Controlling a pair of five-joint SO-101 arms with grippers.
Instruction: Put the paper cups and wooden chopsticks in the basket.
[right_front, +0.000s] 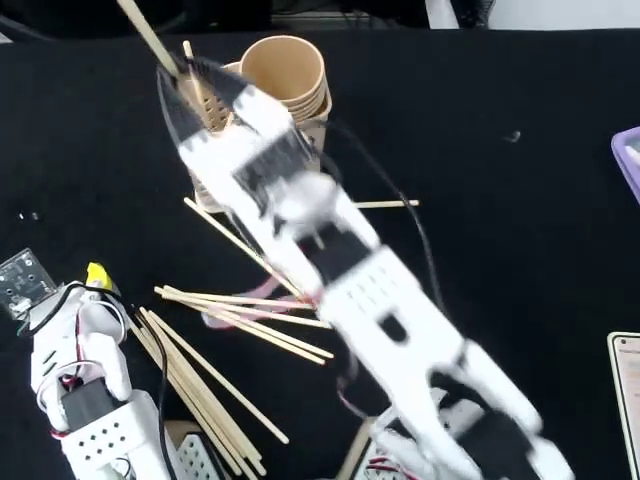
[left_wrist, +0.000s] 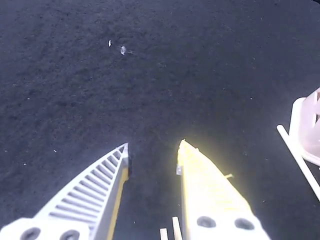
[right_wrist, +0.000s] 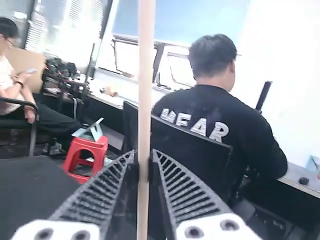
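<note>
R tool (right_wrist: 143, 153) tight on chopstick (right_wrist: 145, 75), wrist view; L tool (left_wrist: 153, 144) agape; paper cups (right_front: 285, 70), high view.

matt table (right_front: 520, 260), wooden chopsticks (right_front: 240, 318), paper cups (right_front: 285, 65)

My right arm (right_front: 340, 260) covers most of the basket (right_front: 205, 190), and the chopstick (right_front: 148, 35) it's pinching runs off the top edge.
</note>
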